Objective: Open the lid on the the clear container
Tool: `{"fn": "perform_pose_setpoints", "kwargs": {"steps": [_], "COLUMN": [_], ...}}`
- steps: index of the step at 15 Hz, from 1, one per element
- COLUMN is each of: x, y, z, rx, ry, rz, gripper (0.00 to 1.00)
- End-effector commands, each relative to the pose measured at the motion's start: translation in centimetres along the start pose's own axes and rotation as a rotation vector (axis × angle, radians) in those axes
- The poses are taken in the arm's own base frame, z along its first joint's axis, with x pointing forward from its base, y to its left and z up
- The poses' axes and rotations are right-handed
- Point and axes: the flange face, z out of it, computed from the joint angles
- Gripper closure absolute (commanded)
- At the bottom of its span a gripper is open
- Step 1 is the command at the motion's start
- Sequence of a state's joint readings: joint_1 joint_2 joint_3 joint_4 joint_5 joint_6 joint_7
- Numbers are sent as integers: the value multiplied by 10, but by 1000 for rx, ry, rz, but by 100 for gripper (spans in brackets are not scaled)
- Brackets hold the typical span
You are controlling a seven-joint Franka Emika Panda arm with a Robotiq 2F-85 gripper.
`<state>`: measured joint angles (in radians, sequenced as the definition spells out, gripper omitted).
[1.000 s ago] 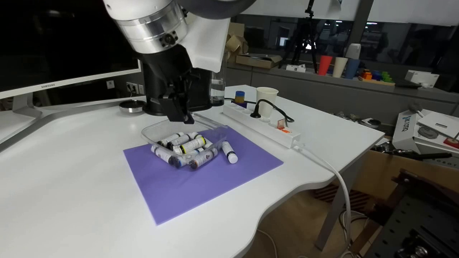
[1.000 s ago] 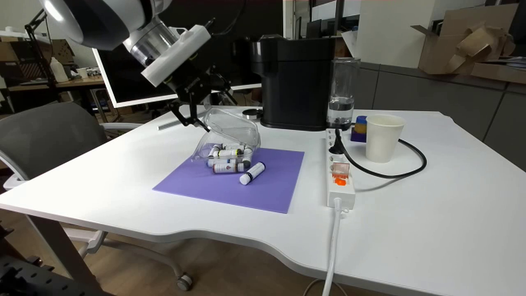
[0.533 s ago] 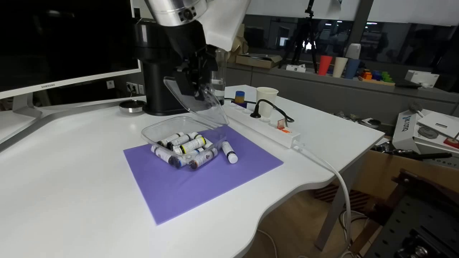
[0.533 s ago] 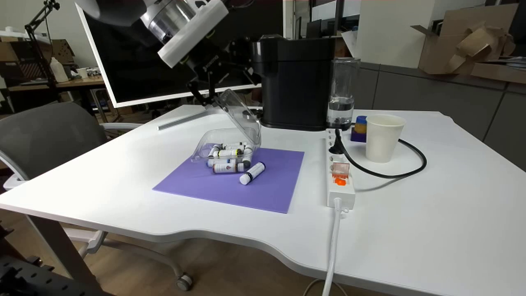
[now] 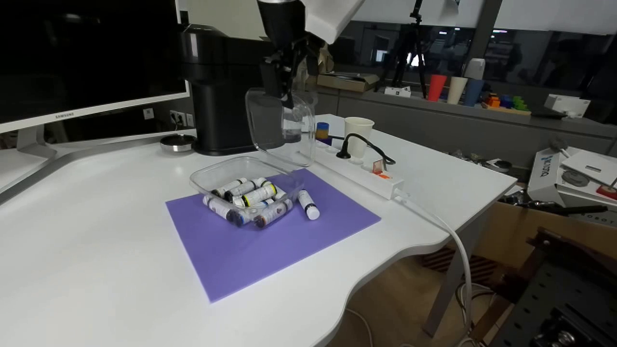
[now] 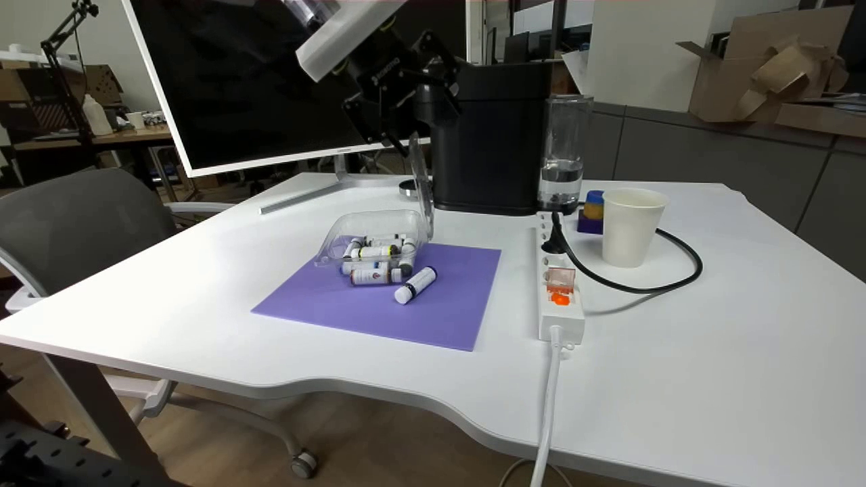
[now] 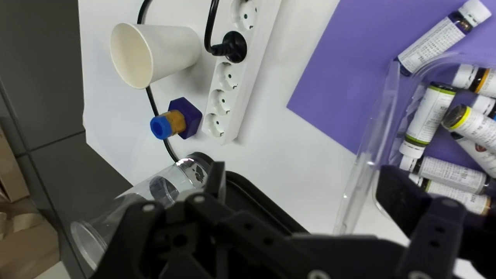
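Hand (image 7: 304,184) spread wide, gripping nothing we see. Lid (image 5: 279,132) stands nearly upright, at one o'clock of the clear container (image 5: 231,166) in an exterior view; we judge opening mostly done, perhaps only retreat left.

Hangs with gripper (image 6: 428,130) spread at the top of the lid (image 6: 422,184), tipped nearly upright along one side of the box (image 6: 389,220). Cannot tell whether touching. With several vials (image 6: 374,252) in the box and a loose vial (image 6: 415,285) just beside it on the mat (image 6: 433,328).
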<state>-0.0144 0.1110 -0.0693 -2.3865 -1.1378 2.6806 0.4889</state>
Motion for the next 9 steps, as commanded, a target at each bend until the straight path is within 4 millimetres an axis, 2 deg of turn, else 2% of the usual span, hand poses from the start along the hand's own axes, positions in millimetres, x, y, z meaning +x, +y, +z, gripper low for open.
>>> {"fn": "perform_pose_setpoints", "kwargs": {"steps": [1,6,9], "x": [-16,-29,-34], "y": [26,52,58], "z": [0,18,17], "rx": [78,208,264], "ry": [19,4,-18], "rz": [85,171,179], "gripper": [0,0,0]}}
